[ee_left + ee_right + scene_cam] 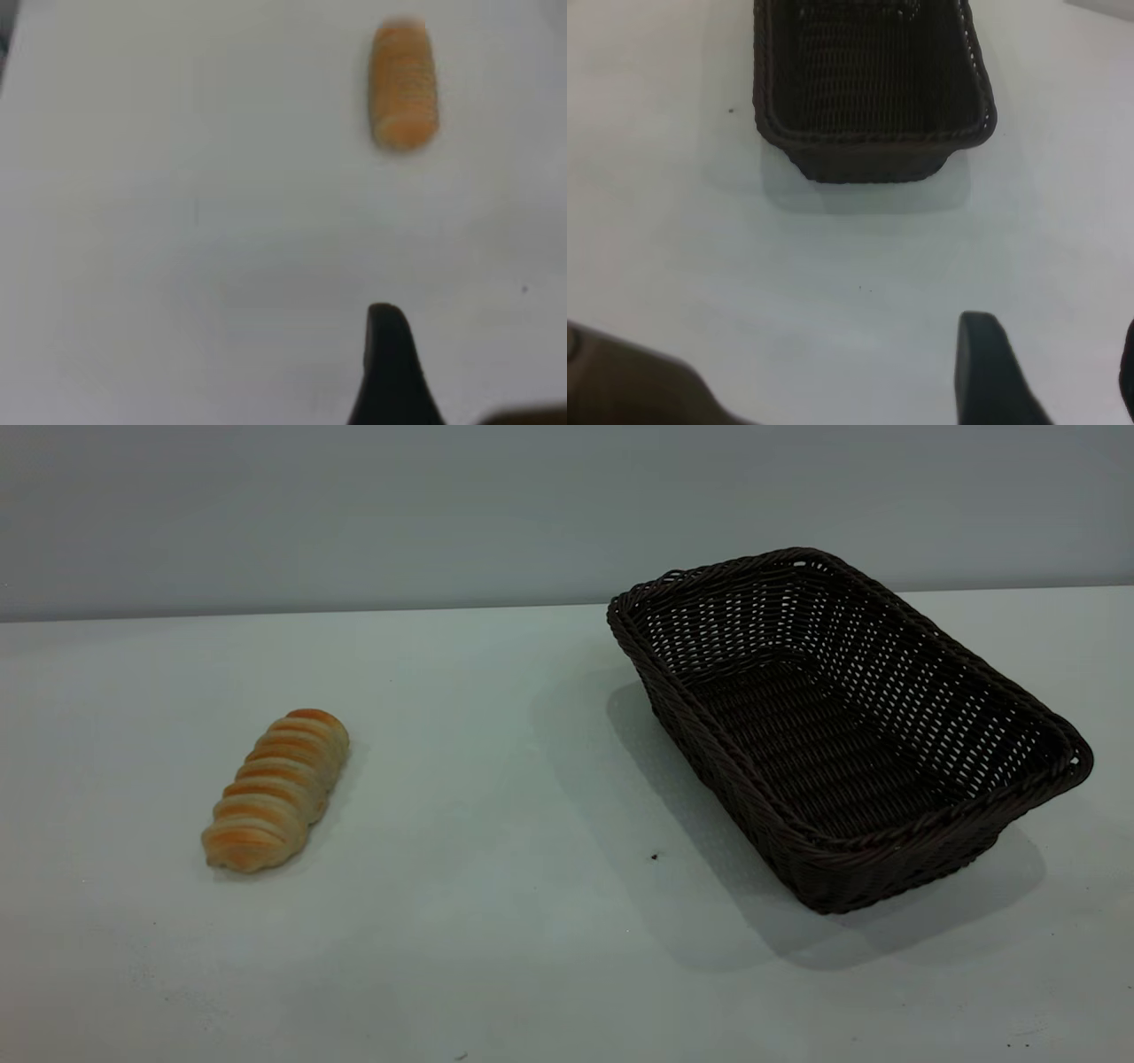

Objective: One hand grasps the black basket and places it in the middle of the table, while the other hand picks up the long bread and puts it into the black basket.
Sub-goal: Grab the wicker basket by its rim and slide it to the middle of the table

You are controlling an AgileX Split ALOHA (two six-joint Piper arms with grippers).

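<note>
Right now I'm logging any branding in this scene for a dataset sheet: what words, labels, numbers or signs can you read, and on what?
None: no text, label, number or sign shows in any view.
The black basket is plain weave.
The long bread carries only baked ridges.
The table has only tiny dark specks, not writing.

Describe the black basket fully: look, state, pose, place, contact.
The black basket is a rectangular, dark brown-black woven wicker basket with flaring openwork sides and a braided rim. It is empty, upright, set at an angle on the right side of the table. Nothing else touches it; the long bread lies far left.
</note>
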